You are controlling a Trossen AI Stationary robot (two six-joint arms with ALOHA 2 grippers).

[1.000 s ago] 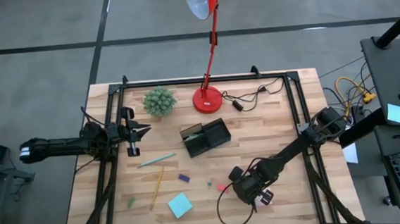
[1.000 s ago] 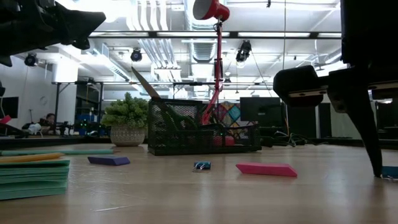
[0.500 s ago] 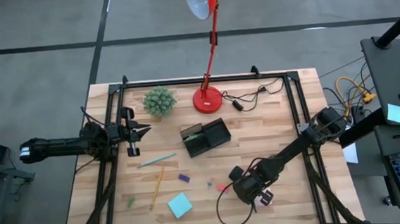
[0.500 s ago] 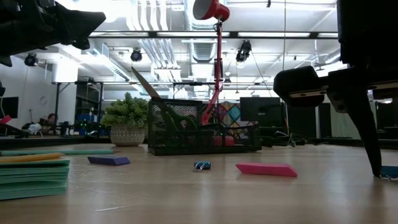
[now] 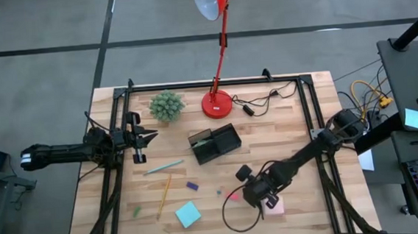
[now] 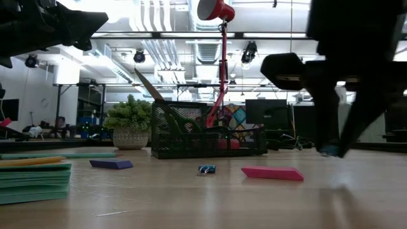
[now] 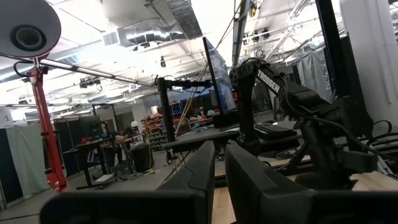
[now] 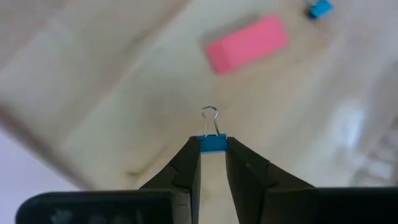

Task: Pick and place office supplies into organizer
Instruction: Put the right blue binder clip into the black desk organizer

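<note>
The blue clip (image 8: 212,143) sits pinched between the fingertips of the right hand (image 8: 212,147), its wire loop pointing away from the wrist. The hand hangs clear of the tabletop (image 5: 291,137), near its front edge, with the red eraser (image 8: 247,44) below and ahead of it and a second blue clip (image 8: 321,9) farther on.

The step in hand appears to be the carry to the organizer (image 5: 215,144), which stands near the middle of the tabletop, well apart from the right hand and in front of the lamp base (image 5: 217,103).

To perform the carry well:

1. Keep the fingers clamped on the clip body; the purchase is at the very tips (a narrow hold), so avoid sharp wrist turns.
2. Raise the hand above the mesh wall (image 6: 210,137) before crossing it.
3. Approach from the front, keeping away from the lamp stem (image 5: 220,53) and the cable (image 5: 267,98) behind.
4. Release low inside a compartment; which compartment is free cannot be judged from the overhead view.

The pink pad (image 5: 273,206) lies just beside the right hand on the tabletop. The left hand (image 5: 145,137) waits by the left edge, fingers together and holding nothing.
</note>
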